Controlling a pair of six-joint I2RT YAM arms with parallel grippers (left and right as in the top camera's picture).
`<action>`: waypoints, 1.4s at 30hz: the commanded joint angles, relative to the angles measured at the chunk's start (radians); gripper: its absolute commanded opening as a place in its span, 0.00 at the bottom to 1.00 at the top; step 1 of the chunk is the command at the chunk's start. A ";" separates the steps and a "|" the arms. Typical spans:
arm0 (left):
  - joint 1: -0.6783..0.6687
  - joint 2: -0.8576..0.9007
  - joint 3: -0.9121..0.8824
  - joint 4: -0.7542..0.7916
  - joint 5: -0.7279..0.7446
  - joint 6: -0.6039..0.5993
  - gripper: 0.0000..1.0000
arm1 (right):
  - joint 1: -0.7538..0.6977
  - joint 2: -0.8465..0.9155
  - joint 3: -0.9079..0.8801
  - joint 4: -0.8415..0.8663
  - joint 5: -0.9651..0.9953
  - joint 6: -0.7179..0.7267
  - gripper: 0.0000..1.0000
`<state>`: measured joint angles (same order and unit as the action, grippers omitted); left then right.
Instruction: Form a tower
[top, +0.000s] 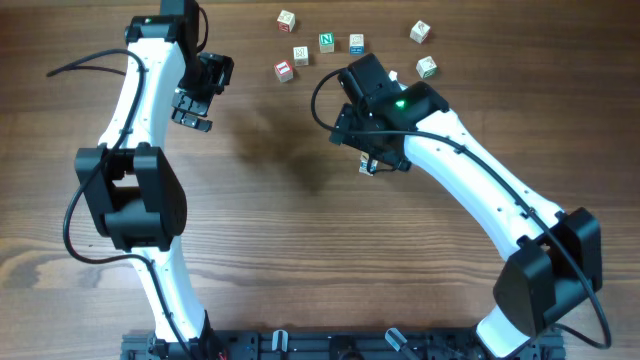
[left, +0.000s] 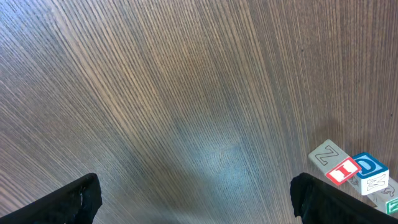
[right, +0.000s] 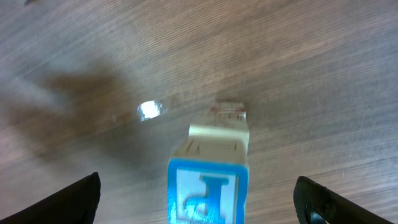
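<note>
Straddling the tower (right: 208, 186), right gripper (right: 196, 183) jaws wide apart, gap each side, nothing clamped. Tower top face is white with a blue border and blue letter, P or F, cannot tell; pale cubes below it, a red-marked one lowest in view. Tower stands on the table (top: 300, 250) right of centre, mostly hidden under the right wrist in overhead. Left gripper (left: 196, 180) spread too, empty, over bare wood. Loose cubes (top: 420, 32) scatter near the far edge, apart from the tower: green N cube (top: 326, 41), red cube (left: 342, 171) reading I, blue D cube (left: 371, 167), grey cube (left: 324, 154) Z or N. Wide bare wood between the arms and toward the near edge.
</note>
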<state>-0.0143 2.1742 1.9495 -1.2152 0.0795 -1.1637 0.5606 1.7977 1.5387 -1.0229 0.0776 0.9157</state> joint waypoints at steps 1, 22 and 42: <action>0.003 -0.031 -0.005 0.000 -0.010 0.012 1.00 | -0.010 0.005 0.064 -0.057 -0.051 0.039 0.99; 0.003 -0.031 -0.005 0.000 -0.010 0.012 1.00 | -0.100 0.144 0.095 -0.057 -0.101 0.000 0.90; 0.003 -0.031 -0.005 0.000 -0.010 0.012 1.00 | -0.081 0.175 0.089 -0.058 -0.059 0.001 0.45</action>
<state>-0.0143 2.1742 1.9495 -1.2148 0.0795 -1.1637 0.4782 1.9617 1.6276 -1.0698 -0.0029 0.9188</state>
